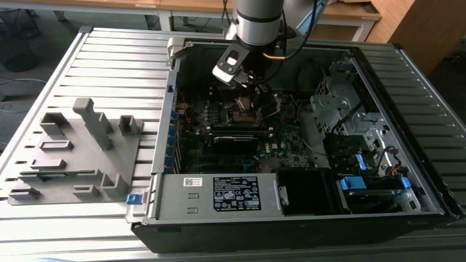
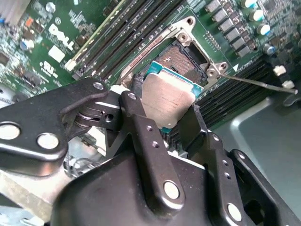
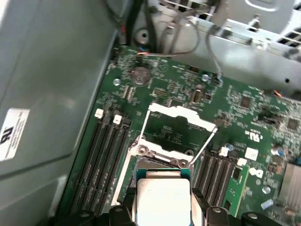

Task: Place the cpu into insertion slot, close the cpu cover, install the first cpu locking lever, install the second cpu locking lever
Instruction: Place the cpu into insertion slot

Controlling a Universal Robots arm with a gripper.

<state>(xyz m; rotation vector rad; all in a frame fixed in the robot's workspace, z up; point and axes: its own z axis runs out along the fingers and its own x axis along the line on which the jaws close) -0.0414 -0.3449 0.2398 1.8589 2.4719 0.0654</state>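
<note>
The cpu [image 2: 169,94] held over the insertion slot [image 2: 186,59]
Gripper [image 2: 162,109] clamped on it; cpu cover [image 3: 178,112] open, locking lever [image 2: 256,83] free; no step finished yet.

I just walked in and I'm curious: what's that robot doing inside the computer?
The robot arm's pincer is gripping the cpu, a little square chip, and holds it over the insertion slot on the green board in the open computer case. The cpu cover stands flipped up, so the slot is open.
</note>
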